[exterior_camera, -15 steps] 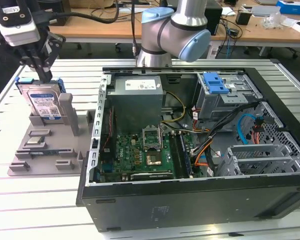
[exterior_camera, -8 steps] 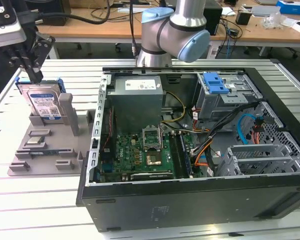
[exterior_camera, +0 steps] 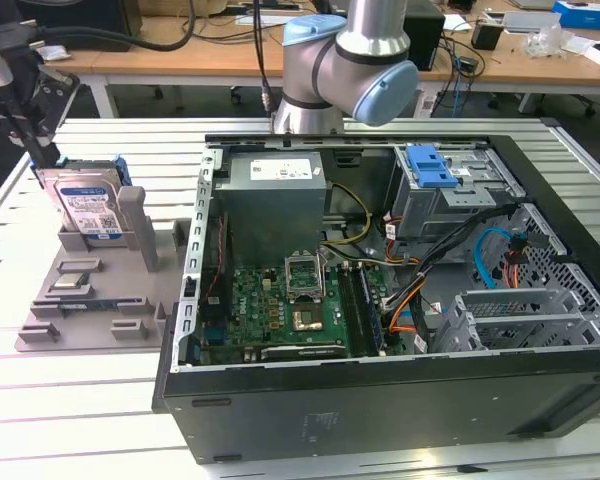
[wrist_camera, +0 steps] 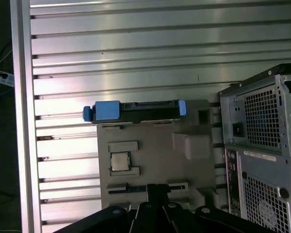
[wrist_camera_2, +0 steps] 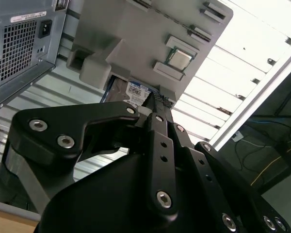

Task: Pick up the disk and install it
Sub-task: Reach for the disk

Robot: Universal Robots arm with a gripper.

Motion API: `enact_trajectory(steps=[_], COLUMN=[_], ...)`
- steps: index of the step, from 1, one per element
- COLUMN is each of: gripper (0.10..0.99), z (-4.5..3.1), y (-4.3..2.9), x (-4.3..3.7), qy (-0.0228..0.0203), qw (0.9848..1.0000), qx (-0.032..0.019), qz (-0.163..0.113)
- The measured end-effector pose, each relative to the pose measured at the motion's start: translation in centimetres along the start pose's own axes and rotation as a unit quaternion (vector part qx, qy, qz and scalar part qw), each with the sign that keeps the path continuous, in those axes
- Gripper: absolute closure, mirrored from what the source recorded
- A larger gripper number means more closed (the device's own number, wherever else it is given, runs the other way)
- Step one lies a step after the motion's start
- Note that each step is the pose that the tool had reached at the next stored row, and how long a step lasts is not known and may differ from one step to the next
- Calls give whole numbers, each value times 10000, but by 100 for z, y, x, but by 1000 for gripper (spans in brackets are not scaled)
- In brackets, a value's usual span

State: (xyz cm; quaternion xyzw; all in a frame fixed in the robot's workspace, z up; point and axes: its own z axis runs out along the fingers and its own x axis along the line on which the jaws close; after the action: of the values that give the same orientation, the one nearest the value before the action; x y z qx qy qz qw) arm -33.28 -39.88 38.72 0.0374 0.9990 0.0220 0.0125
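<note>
Toward the tabletop's (exterior_camera: 80, 410) edge on the exterior view's left, the black gripper (exterior_camera: 42, 150) hangs close over the top of the disk (exterior_camera: 88, 205). I cannot tell whether its jaws are apart or together. The disk stands on edge, label facing out, at the back end of a grey holder (exterior_camera: 90, 310) that also carries a small chip (exterior_camera: 70, 282). Just beside the holder, toward the exterior view's right, lies the open computer case (exterior_camera: 380, 410), with the arm's base (exterior_camera: 310, 100) behind its far wall.
</note>
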Motion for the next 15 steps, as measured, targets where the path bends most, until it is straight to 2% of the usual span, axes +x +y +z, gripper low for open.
enact_trajectory(steps=[2,7,12,15], gripper=[980,980,980,980], z=[4,23,53,79], y=[-6,13,112,178], x=[69,159,233,313], qy=[0,0,-2,-2], qw=[10000,10000,10000,10000], qx=[0,3,20,38], qz=[-1,0,-2,-1])
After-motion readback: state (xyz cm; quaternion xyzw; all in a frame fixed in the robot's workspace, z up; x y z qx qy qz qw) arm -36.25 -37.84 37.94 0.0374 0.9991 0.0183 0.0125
